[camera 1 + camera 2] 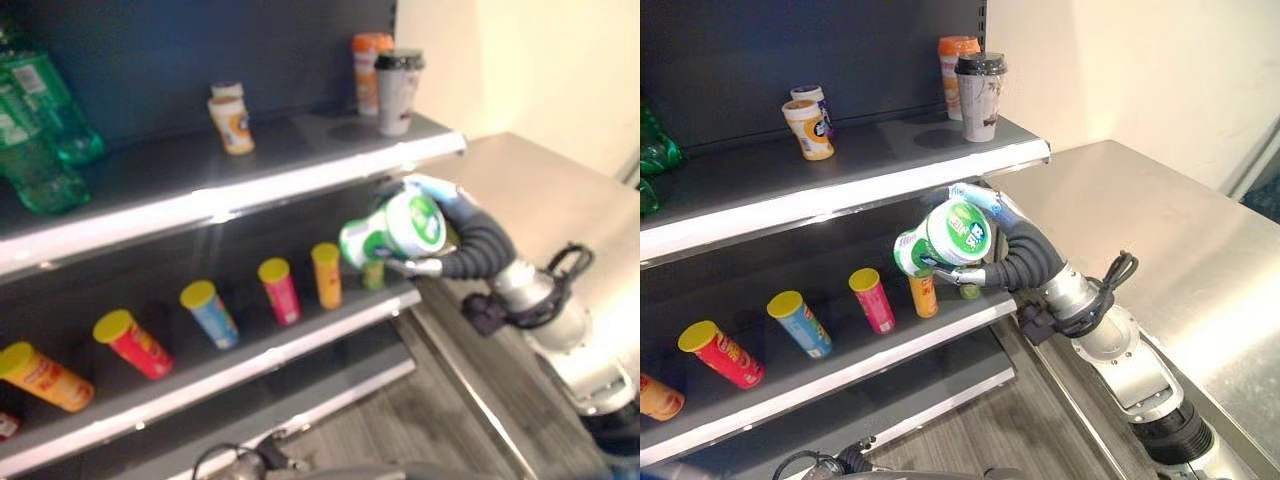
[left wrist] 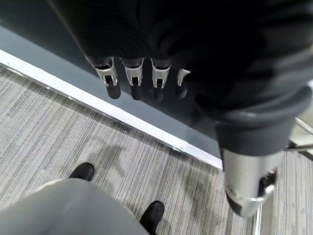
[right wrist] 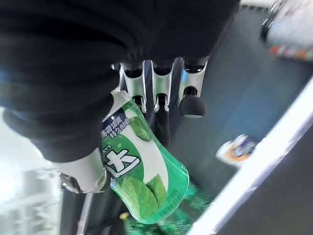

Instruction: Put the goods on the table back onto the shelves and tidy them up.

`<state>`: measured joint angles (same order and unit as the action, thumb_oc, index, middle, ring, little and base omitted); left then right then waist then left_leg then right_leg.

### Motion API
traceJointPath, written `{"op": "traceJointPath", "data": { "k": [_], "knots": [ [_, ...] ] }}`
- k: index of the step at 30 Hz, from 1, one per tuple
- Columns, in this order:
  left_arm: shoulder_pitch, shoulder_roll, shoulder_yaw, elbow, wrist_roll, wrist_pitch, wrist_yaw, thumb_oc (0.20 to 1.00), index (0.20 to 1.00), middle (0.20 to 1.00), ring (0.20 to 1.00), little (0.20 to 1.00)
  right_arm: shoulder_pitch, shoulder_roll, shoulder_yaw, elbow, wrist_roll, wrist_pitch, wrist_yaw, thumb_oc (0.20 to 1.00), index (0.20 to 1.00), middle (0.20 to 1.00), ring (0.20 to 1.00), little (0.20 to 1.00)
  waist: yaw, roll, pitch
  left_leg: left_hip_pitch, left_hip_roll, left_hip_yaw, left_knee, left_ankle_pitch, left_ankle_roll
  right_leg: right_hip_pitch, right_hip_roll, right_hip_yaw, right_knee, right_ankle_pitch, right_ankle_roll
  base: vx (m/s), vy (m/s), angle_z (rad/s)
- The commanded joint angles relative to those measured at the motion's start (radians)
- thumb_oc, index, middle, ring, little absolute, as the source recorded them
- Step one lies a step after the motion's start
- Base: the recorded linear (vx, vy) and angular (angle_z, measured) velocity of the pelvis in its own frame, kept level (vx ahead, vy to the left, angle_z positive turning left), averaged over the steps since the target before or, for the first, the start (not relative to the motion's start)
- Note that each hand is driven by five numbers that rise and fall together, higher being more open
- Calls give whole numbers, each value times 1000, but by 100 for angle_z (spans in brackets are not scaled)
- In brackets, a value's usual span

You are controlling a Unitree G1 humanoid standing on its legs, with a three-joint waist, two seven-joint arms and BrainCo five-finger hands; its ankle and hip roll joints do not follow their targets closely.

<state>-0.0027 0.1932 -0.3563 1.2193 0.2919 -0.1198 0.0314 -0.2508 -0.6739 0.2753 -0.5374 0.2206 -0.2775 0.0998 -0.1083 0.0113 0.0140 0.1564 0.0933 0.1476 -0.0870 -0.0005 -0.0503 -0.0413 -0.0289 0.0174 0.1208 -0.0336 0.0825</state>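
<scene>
My right hand (image 1: 1025,262) is shut on a green and white canister (image 1: 945,238) with a leaf print, fingers and thumb curled round it (image 3: 142,166). It holds the canister on its side, lid end (image 1: 420,222) towards me, in front of the shelf unit, below the upper shelf's edge (image 1: 300,185) and above the right end of the middle shelf (image 1: 390,300). A small green item (image 1: 373,274) stands on that shelf right behind it. My left hand (image 2: 132,73) hangs low by the unit's base, fingers relaxed and empty.
The upper shelf carries green bottles (image 1: 40,130), a small yellow-white bottle (image 1: 232,120), an orange bottle (image 1: 366,50) and a lidded cup (image 1: 398,90). Several yellow-capped tubes (image 1: 278,290) stand in a row on the middle shelf. A steel table (image 1: 560,200) stands to the right.
</scene>
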Motion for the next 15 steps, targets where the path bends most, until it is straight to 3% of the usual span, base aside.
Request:
{"op": "traceJointPath", "data": {
  "k": [1, 8, 15],
  "knots": [
    [-37, 20, -15, 54, -5, -2, -4, 1000, 1000, 1000, 1000, 1000, -88, 24, -16, -39, 92, -15, -17, 200, 200, 200, 200, 200, 28, -68, -1, 5, -106, -9, 0, -70, 53, 97, 27, 28, -186, 107, -1, 0, 0, 0],
    [-45, 20, -31, 53, -19, 12, -1, 1000, 1000, 1000, 1000, 1000, -294, 51, 93, 36, 130, 20, -28, 200, 200, 200, 200, 200, 54, -72, -10, 12, -106, -15, 0, -74, 51, 111, 23, 24, -194, 105, -4, 1, -1, 1],
    [-68, 23, -75, 47, -39, 28, -19, 1000, 1000, 1000, 1000, 1000, -547, 75, 254, 295, 141, 94, -38, 200, 200, 200, 200, 200, 86, -80, -21, 11, -107, -29, 0, -72, 45, 121, 22, 16, -197, 92, -8, 8, -3, 4]
  ]
}}
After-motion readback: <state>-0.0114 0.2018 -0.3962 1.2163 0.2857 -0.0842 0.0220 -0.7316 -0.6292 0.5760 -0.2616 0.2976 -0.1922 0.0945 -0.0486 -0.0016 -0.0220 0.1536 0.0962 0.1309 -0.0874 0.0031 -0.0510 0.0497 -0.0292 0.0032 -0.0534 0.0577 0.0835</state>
